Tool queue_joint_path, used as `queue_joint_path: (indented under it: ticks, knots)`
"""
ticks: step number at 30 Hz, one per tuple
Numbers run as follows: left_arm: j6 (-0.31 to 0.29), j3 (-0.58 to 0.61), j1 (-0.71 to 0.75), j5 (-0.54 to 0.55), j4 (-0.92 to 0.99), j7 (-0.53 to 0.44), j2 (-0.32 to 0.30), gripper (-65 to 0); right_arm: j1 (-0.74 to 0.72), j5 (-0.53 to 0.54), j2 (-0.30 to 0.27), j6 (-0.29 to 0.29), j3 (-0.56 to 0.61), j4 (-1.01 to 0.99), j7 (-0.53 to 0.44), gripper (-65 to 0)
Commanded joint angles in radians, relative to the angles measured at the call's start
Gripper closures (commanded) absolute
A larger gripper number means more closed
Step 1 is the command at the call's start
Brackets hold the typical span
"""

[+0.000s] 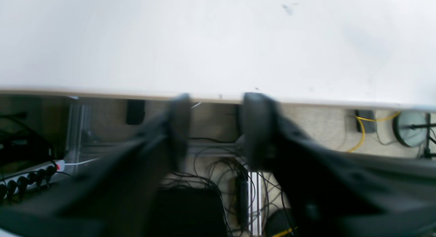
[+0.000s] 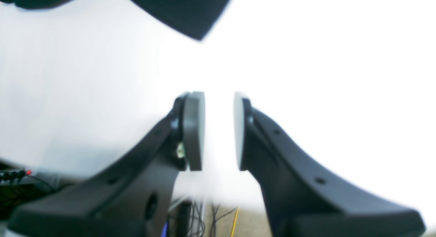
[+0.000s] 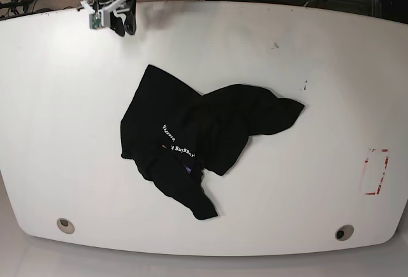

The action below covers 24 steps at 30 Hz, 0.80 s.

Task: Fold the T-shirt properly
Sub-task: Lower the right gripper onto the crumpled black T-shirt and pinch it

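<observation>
The black T-shirt (image 3: 197, 137) lies crumpled in the middle of the white table (image 3: 331, 99), with a strip of white lettering showing on a fold. One black corner of the T-shirt (image 2: 180, 12) shows at the top of the right wrist view. My right gripper (image 3: 121, 25) hangs at the table's far left edge, well away from the cloth. Its pads (image 2: 194, 131) stand a little apart, and this gripper (image 2: 219, 131) holds nothing. My left gripper (image 1: 216, 128) is blurred, open and empty at the table's far edge (image 1: 306, 102).
A red rectangle mark (image 3: 376, 172) is on the table at the right. Two round grommets (image 3: 64, 225) (image 3: 344, 232) sit near the front edge. Beyond the far edge lie cables (image 1: 211, 172) and a power strip (image 1: 30, 174) on the floor.
</observation>
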State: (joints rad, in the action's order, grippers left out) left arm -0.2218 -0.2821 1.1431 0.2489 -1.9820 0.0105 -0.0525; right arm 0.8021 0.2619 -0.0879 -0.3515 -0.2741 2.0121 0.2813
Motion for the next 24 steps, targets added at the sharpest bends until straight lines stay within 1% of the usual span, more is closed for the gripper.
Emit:
queue_joint_path:
  ticks: [1, 3, 5, 7, 8, 10, 13, 14, 17, 19, 21, 24]
  knots:
    - [-0.003, -0.004, 0.004, 0.008, -0.015, -0.025, 0.001, -32.6, -0.079, 0.001, -0.006, -0.017, -0.011, 0.017, 0.037, -14.7]
    - [-0.003, -0.003, -0.001, 0.008, -0.015, -0.025, 0.001, -33.6, -0.154, 0.001, -0.006, -0.059, -0.012, 0.003, 0.108, -14.7]
    - [-0.004, -0.003, -0.022, 0.008, -0.017, -0.025, 0.001, -32.2, -0.238, 0.0, -0.006, -0.097, -0.012, -0.009, 0.178, -15.4]
    - [-0.004, -0.004, -0.039, 0.008, -0.017, -0.025, 0.001, -30.7, -0.315, 0.0, -0.006, -0.12, -0.012, -0.015, 0.26, -20.0]
    - [-0.004, -0.006, -0.042, 0.008, -0.015, -0.025, 0.001, -30.3, -0.341, -0.002, -0.006, -0.125, -0.012, -0.018, 0.283, -22.5]
    - [-0.004, -0.007, -0.044, 0.008, -0.015, -0.025, 0.001, -29.3, -0.422, -0.002, -0.008, -0.131, -0.012, -0.035, 0.342, -30.4]
    - [-0.004, -0.007, -0.045, 0.007, -0.015, -0.025, 0.001, -29.4, -0.522, 0.0, -0.042, -0.131, -0.009, -0.083, 0.385, -36.5]
    - [-0.004, -0.007, -0.045, 0.007, -0.015, -0.025, 0.001, -29.4, -0.548, 0.0, -0.049, -0.131, -0.007, -0.104, 0.396, -37.1]
    - [-0.004, -0.007, -0.048, 0.003, -0.013, -0.025, 0.0, -29.6, -0.668, 0.0, -0.063, -0.131, -0.007, -0.204, 0.419, -37.6]
    - [-0.004, -0.007, -0.059, 0.003, -0.013, -0.025, -0.005, -29.6, -0.728, 0.0, -0.088, -0.133, -0.004, -0.27, 0.421, -37.7]
    - [-0.004, -0.009, -0.082, 0.0, -0.013, -0.024, -0.005, -29.4, -0.809, 0.0, -0.123, -0.14, 0.023, -0.356, 0.421, -37.7]
    - [-0.004, -0.01, -0.088, 0.0, -0.012, -0.024, -0.007, -29.4, -0.88, -0.002, -0.18, -0.179, 0.092, -0.425, 0.414, -37.7]
